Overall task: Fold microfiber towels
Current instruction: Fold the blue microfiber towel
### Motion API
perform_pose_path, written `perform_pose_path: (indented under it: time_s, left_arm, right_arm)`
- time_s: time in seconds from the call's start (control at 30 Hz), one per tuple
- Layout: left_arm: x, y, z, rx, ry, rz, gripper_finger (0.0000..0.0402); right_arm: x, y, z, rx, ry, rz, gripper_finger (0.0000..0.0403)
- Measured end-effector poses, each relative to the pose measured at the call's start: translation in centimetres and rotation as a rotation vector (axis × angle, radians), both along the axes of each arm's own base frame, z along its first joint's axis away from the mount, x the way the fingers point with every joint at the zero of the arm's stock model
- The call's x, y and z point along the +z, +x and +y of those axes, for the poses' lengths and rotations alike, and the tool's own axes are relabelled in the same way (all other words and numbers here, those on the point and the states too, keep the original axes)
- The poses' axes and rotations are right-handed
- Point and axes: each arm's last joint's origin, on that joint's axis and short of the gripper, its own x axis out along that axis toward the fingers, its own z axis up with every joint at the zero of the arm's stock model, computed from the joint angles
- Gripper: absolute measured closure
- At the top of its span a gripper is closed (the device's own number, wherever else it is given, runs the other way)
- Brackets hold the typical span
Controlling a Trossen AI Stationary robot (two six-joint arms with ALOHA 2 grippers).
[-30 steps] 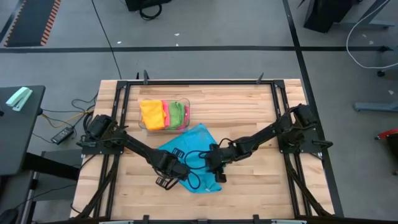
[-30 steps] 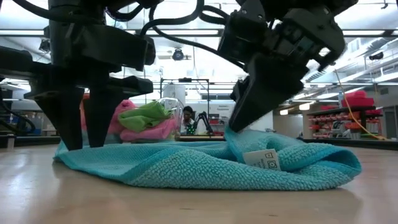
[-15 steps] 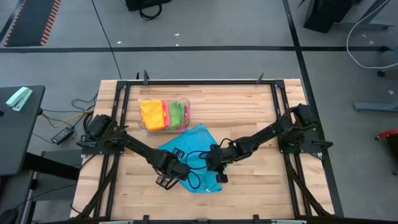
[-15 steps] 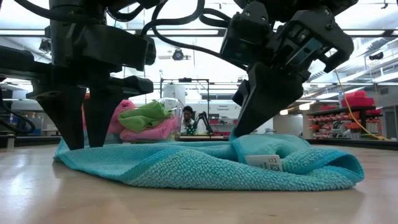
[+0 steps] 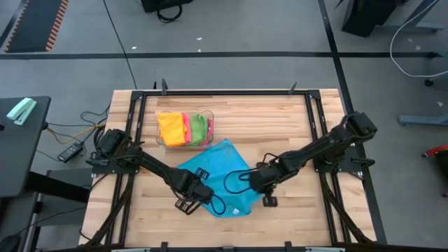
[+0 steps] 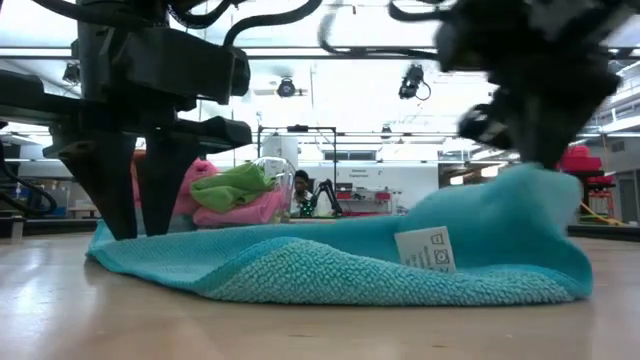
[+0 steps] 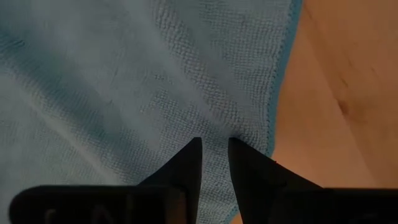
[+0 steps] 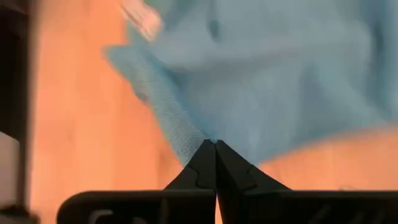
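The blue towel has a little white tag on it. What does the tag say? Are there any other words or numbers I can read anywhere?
White tag on the blue towel: dark printed marks, too small to read.
Signs in the room behind the table: too far and blurred to read.
No other words, numbers or brands can be read in any view.
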Motion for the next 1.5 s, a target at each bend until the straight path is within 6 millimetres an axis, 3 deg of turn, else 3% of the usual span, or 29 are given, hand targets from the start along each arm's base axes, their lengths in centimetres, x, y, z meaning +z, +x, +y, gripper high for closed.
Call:
perform_pose_path:
  time_s: [0.23,0.5,0.6,0.73,0.9,1.1,1.3,1.5]
  left_arm:
    - [0.0,0.0,0.0,0.0,0.001,0.001,0.0312]
    - [0.0,0.0,0.0,0.007,0.0,0.002,0.0321]
    - [0.0,0.0,0.0,0.008,0.0,0.002,0.0318]
    - [0.0,0.0,0.0,0.034,-0.006,0.002,0.0315]
    - [0.0,-0.2,-0.4,0.044,-0.01,0.001,0.0322]
    - [0.0,-0.5,-1.5,0.006,-0.021,-0.015,0.0324]
    - [0.1,-0.4,-1.6,0.011,-0.032,-0.038,0.0316]
    - [0.2,0.0,-1.6,0.019,-0.049,-0.071,0.032]
  right_arm:
    - [-0.1,-2.8,-0.7,0.023,-0.21,0.192,0.0398]
    - [-0.2,-3.5,-1.2,-0.007,-0.307,0.25,0.0389]
    - [-0.2,-3.6,-1.2,-0.035,-0.284,0.273,0.0358]
    - [-0.1,-4.2,-1.3,-0.118,-0.244,0.36,0.0287]
    - [0.4,-4.6,-0.9,-0.31,-0.12,0.491,0.0222]
    - [0.8,-2.7,2.5,-0.263,0.028,0.202,0.021]
    - [1.6,-1.0,5.9,-0.274,-0.107,-0.299,0.0219]
    - [-1.0,1.2,7.4,-0.277,-0.151,-0.437,0.0221]
